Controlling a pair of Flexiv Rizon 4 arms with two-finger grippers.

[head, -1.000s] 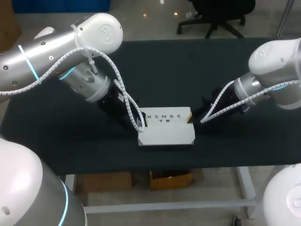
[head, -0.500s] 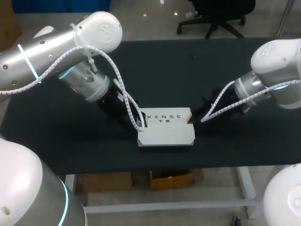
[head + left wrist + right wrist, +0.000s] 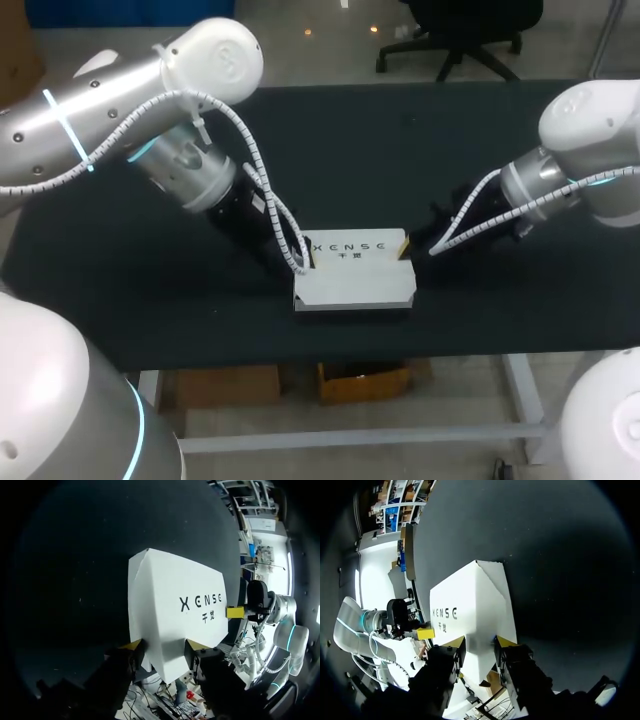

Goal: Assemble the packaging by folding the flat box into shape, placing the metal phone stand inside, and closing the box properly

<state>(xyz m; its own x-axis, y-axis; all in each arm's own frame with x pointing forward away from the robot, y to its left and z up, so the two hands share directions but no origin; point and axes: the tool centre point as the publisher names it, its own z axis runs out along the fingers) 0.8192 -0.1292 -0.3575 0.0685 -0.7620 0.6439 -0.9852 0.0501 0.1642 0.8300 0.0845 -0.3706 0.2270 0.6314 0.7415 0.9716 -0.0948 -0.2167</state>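
Closing step, by the look of it: box (image 3: 355, 275) formed, lid down, near the worktop (image 3: 400, 150) front edge. Its ends are gripped by left pincer (image 3: 162, 645) and right pincer (image 3: 480, 641). Phone stand not visible. Next: end flaps to be pressed flush.

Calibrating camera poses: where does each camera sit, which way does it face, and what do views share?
Head view: above and behind, looking down on the table; left arm and right arm flank the box.
Left wrist view: on the left wrist, looking along the left gripper, jaws clamping the box's end.
Right wrist view: likewise along the right gripper, opposite end.
Shared: all show the box; each wrist view catches the other gripper's yellow tip.
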